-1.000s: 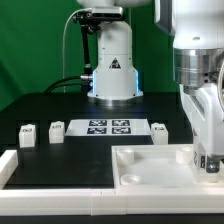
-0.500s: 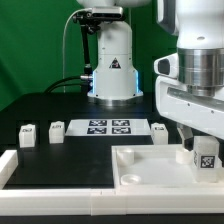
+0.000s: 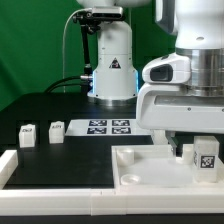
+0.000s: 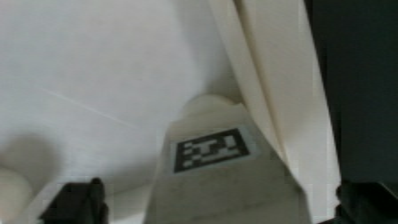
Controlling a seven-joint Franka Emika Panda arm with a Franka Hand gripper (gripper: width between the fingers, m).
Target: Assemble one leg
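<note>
The gripper point(image 3: 203, 158) is seen low over the tray point(image 3: 140, 170), at the exterior view's right, with a tagged leg point(image 3: 206, 154) at its fingers. In the wrist view the leg point(image 4: 228, 165) stands between the two dark fingertips point(image 4: 75, 203), but contact with the pads is not shown; the gripper is open, so the leg is not clamped. The leg appears roughly upright, in the tray's right-hand part; the socket beneath it is hidden by the leg itself. Two more legs point(image 3: 27, 135) point(image 3: 57, 128) are left standing on the black table point(image 3: 45, 105) at the exterior view's left, near the marker board point(image 3: 108, 126). The step in hand is judged to be seating this leg in a tray socket. It would be done well if the leg were gripped and kept vertical in the socket while being turned, since a tilted peg is likely to jam at the rim. Pressure should be applied straight down and gently, and the grip should be released only once each turn is finished, so that it is not pulled askew when the arm is lifted.
</note>
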